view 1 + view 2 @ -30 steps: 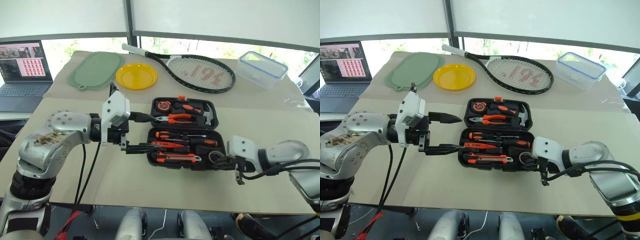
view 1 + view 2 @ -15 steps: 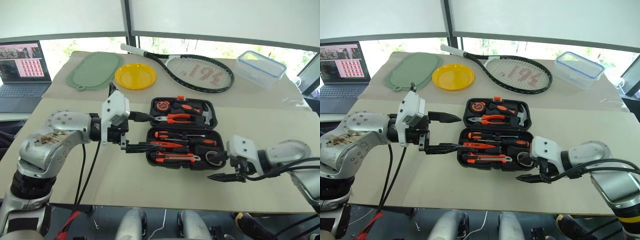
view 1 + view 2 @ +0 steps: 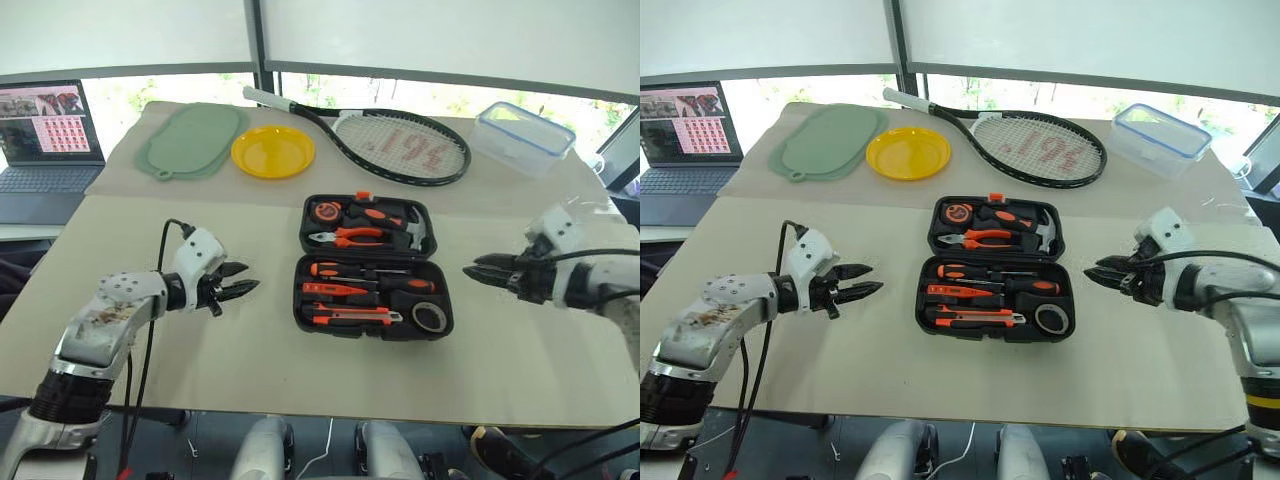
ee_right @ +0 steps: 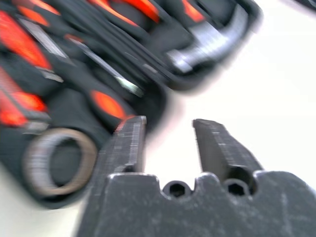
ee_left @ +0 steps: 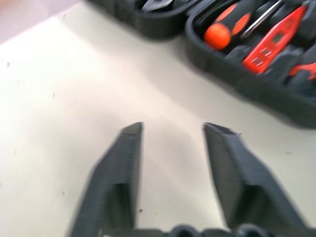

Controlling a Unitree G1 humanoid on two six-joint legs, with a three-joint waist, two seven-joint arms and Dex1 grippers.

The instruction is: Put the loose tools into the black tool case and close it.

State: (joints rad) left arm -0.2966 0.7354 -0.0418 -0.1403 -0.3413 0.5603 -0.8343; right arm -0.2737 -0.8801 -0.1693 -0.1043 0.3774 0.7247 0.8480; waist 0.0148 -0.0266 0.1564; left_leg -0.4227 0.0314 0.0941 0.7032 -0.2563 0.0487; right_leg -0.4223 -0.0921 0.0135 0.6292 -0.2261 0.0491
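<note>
Looking at the table (image 3: 250, 390), you see all the tools (image 3: 360, 292) sit inside the case (image 3: 372, 322) mid-table, still open; both grippers, left (image 3: 238, 280) and right (image 3: 482, 271), hang partly open and empty beside it, so only closing is left.

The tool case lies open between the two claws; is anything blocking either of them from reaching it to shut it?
Nothing visible does. The left gripper and right gripper hover on either side of the open tool case, with only bare table between. Both are empty, fingers slightly apart. The tools sit in their recesses, none sticking up visibly.
</note>
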